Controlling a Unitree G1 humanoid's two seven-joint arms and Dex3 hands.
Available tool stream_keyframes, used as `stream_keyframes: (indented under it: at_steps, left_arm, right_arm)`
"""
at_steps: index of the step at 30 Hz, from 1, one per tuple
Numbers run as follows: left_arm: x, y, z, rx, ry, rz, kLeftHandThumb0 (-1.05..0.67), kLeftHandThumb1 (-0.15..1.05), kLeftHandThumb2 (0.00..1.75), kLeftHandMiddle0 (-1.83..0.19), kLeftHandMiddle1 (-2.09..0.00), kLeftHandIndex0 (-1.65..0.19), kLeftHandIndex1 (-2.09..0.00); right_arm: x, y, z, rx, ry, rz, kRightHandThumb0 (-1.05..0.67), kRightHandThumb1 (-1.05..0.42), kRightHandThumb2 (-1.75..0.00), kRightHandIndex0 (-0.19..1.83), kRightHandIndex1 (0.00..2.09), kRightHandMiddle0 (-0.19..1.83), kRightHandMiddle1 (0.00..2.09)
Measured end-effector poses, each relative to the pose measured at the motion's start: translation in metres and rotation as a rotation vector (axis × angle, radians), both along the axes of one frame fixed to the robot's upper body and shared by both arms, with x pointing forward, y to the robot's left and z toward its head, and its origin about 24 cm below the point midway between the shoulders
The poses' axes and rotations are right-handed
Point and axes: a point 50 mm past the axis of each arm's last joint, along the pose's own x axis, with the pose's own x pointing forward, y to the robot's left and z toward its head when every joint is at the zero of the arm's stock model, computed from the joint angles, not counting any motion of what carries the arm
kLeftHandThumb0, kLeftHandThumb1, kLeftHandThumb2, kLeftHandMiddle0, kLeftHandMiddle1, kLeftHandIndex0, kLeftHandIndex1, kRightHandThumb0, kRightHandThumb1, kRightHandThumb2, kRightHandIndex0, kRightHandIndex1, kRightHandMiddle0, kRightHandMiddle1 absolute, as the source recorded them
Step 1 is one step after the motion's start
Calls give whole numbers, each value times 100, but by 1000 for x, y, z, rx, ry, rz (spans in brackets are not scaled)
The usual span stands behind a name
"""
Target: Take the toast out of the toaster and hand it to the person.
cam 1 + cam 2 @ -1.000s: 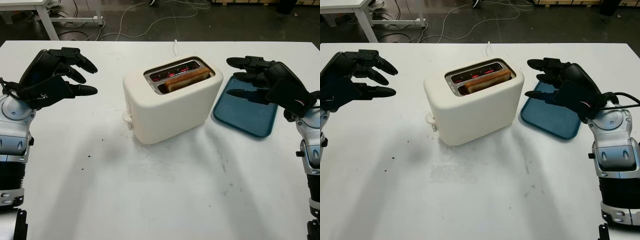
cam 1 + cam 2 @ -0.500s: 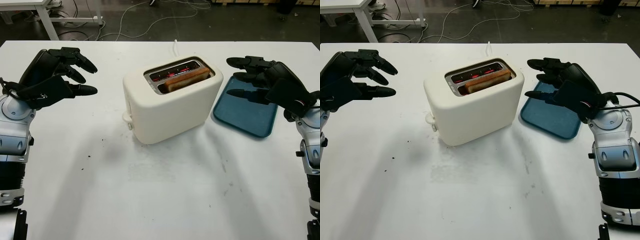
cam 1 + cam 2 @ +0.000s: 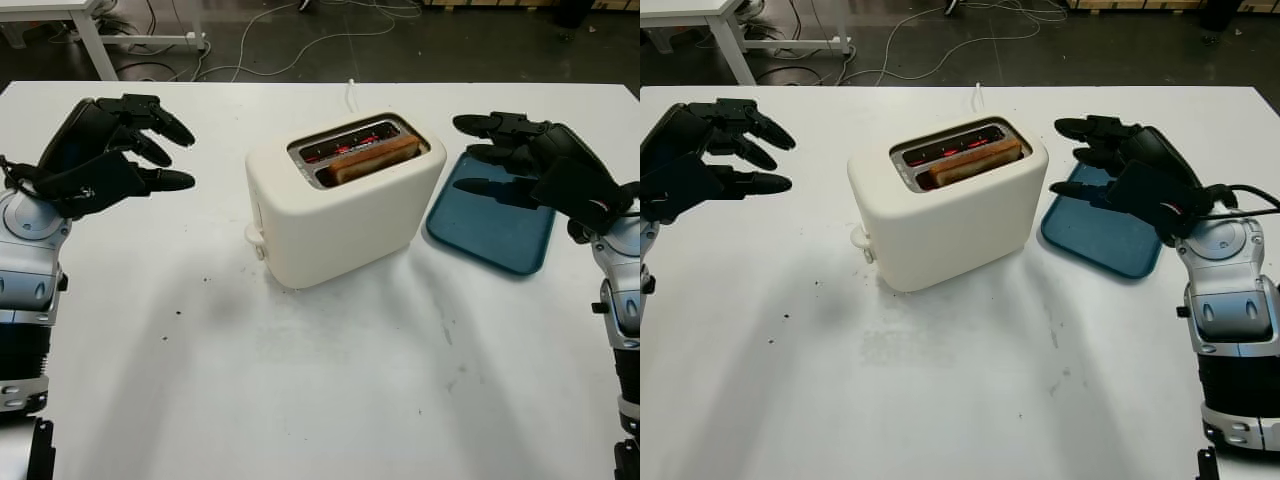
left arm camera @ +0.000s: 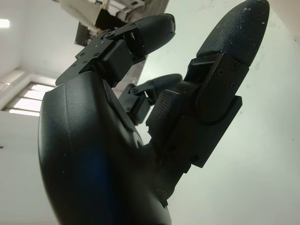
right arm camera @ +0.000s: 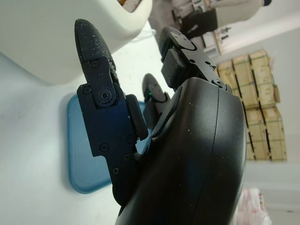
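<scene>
A cream toaster (image 3: 340, 205) stands in the middle of the white table (image 3: 300, 390). One brown slice of toast (image 3: 375, 158) sticks up from its nearer slot, and the heating wires glow red in the slot behind. My left hand (image 3: 150, 140) hovers open above the table, well to the left of the toaster. My right hand (image 3: 495, 155) is open too, held above the near left corner of a blue tray, just right of the toaster. Neither hand touches anything.
A flat blue tray (image 3: 500, 225) lies on the table to the right of the toaster. The toaster's white cord (image 3: 351, 92) runs off the far edge. Dark crumbs (image 3: 190, 300) dot the table at the left. Cables and a table leg (image 3: 95, 45) are on the floor beyond.
</scene>
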Motion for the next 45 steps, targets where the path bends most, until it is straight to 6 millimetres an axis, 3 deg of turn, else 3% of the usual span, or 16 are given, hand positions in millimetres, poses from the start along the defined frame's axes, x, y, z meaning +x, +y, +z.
stream_keyframes:
  at_steps: [45]
  left_arm:
    - [-2,1,-2,-21,-1,11,-105,70,0,-75,-95,-72,-88]
  right_arm:
    - [1,1,0,-7,0,2,-61,-88,0,51,9,47,0]
